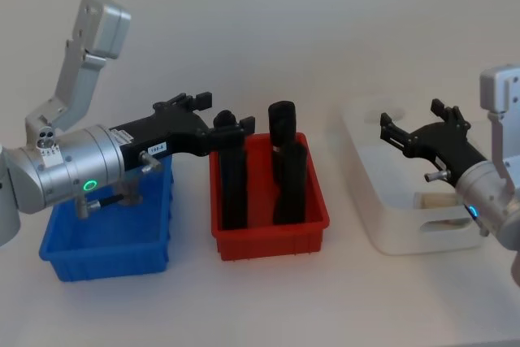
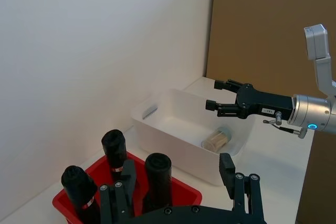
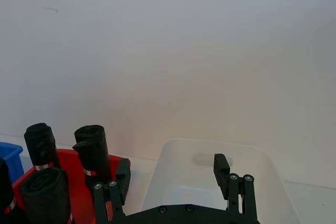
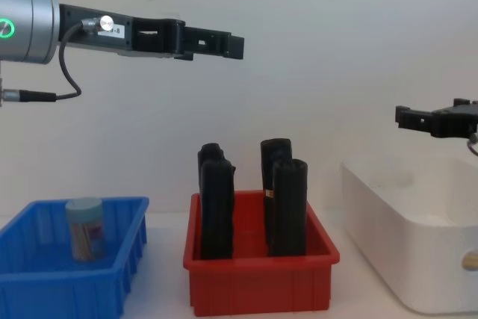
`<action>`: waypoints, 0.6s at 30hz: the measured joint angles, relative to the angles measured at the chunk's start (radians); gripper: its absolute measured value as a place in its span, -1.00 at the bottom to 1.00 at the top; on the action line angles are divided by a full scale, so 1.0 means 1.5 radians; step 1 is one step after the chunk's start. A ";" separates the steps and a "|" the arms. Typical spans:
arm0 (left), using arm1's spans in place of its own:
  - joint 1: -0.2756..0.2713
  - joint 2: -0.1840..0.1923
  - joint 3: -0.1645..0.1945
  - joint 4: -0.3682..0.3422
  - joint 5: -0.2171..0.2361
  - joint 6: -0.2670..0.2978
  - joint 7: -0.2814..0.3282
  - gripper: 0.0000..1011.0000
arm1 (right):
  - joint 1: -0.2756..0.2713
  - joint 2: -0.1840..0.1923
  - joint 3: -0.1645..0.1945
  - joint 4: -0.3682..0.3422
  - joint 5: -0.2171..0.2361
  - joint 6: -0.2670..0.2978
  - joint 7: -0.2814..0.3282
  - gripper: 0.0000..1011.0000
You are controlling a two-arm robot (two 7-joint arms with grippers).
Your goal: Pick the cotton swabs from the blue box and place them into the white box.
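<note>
- My left end effector (image 4: pixel 224 42) hangs high over the table (image 1: pixel 325 298). Its tip is above the red bin (image 1: pixel 268 241), and the arm behind it stretches over the blue box (image 4: pixel 45 289).
- Its fingers are spread wide and hold nothing, as the left wrist view shows.
- One jar of cotton swabs (image 4: pixel 84 228) stands upright inside the blue box with its pale lid on top, well below my left end effector.
- A second jar (image 2: pixel 218 139) lies on its side on the floor of the white box (image 2: pixel 157 124), close to one wall.
- My right end effector (image 2: pixel 214 94) hovers above the white box, clear of its rim. Its fingers are also wide apart and empty.
- The red bin sits between the blue box and the white box, and holds four tall black rolls (image 1: pixel 236 176) standing on end.
- The three containers stand in a row on the table: blue box on my left, white box on my right.
</note>
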 joint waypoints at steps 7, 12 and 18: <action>0.006 -0.001 0.004 0.000 0.006 -0.010 0.012 0.99 | -0.011 0.003 -0.001 -0.011 0.002 0.000 -0.002 0.98; 0.020 -0.003 0.014 0.000 0.020 -0.035 0.041 0.99 | -0.032 0.009 -0.003 -0.033 0.006 -0.002 -0.007 0.98; 0.046 -0.008 0.034 -0.002 0.047 -0.084 0.100 0.99 | -0.070 0.020 -0.007 -0.072 0.013 -0.005 -0.016 0.98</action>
